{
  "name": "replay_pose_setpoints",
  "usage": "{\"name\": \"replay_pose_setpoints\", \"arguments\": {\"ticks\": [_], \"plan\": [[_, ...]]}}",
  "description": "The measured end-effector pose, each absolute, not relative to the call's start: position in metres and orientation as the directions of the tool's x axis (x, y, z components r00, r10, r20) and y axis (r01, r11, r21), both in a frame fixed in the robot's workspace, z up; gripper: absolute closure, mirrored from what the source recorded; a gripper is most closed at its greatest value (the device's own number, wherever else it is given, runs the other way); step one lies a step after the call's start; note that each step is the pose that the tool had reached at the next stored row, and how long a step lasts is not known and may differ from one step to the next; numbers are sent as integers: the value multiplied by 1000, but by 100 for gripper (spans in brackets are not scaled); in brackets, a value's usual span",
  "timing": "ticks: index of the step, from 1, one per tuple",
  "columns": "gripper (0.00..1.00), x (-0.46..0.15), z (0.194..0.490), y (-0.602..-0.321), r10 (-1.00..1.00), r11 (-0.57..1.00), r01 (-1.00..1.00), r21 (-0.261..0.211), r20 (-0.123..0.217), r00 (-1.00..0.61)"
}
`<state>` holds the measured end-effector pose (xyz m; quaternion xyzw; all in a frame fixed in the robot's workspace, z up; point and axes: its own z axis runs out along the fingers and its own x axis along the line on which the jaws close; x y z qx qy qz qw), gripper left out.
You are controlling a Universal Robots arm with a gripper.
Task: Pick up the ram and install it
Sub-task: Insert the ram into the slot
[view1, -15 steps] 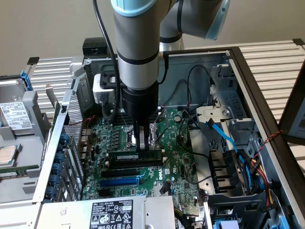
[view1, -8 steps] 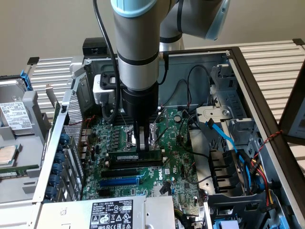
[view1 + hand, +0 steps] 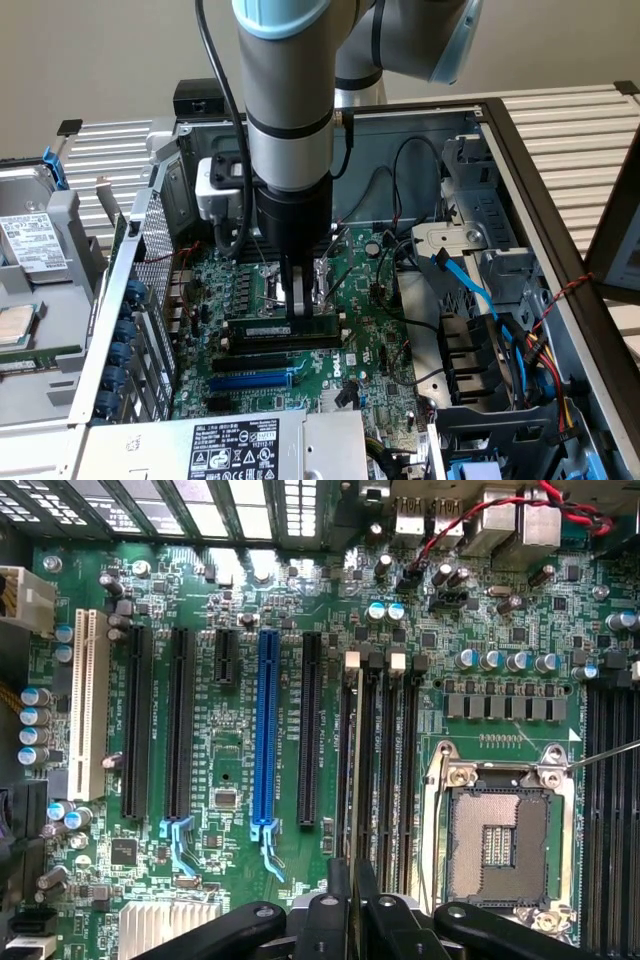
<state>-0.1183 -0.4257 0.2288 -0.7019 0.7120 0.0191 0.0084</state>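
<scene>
The ram [image 3: 262, 328] is a long dark-green stick standing on edge along the black memory slots [image 3: 392, 770] of the green motherboard [image 3: 385, 345]. My gripper [image 3: 298, 308] comes straight down from the arm and is shut on the stick's middle. In the wrist view the ram [image 3: 357, 770] shows edge-on as a thin line over the slot nearest the expansion slots, running into my dark fingers [image 3: 330, 920]. I cannot tell whether it is seated in the slot. The blue expansion slot [image 3: 266, 740] lies beside it, apart.
The open CPU socket [image 3: 497, 840] sits just past the memory slots. Blue cables [image 3: 470, 285] and a drive cage [image 3: 480, 360] crowd the exterior view's right. A labelled power supply [image 3: 235, 445] is at the front. A hard drive [image 3: 30, 245] lies outside the case.
</scene>
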Motion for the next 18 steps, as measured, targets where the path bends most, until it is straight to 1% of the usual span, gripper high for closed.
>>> {"name": "replay_pose_setpoints", "arguments": {"ticks": [18], "plan": [[86, -120, 227, -426, -999, 11, -1000, 9, -39, -12]]}}
